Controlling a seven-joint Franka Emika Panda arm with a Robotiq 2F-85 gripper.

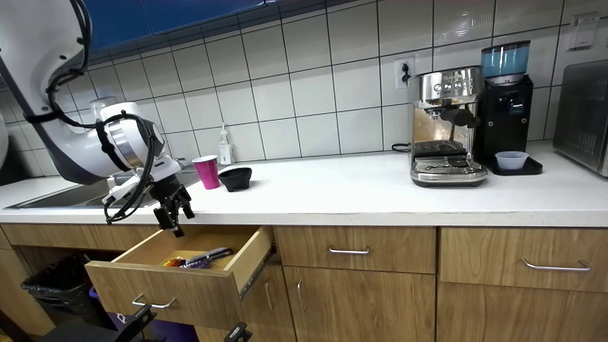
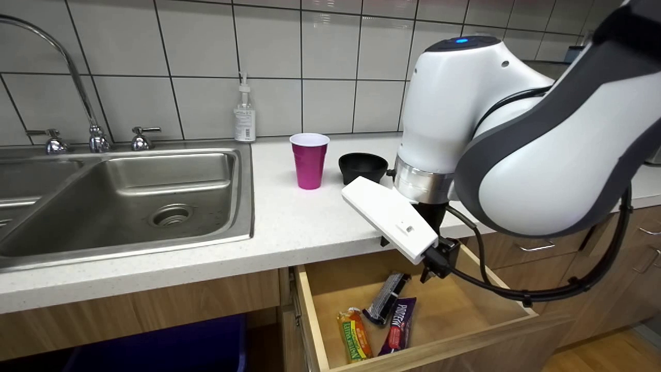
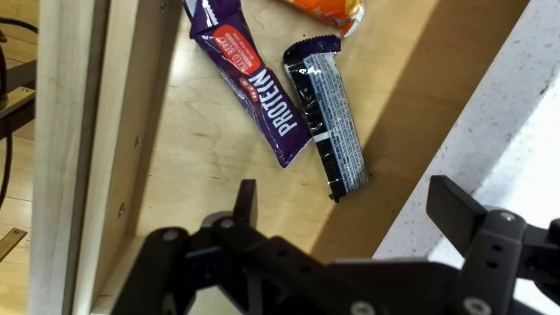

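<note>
My gripper is open and empty, above the open wooden drawer by the counter edge. In the wrist view, its fingers stand wide apart, one over the drawer and one over the counter edge. Nearest is a black wrapped bar with a grey text panel, lying on the drawer floor. A purple protein bar touches it. An orange wrapped bar is partly cut off. In an exterior view, the black bar, purple bar and orange-green bar lie together in the drawer.
A pink cup and black bowl stand on the white counter. A sink and soap bottle are nearby. An espresso machine, a grinder and a bin also show.
</note>
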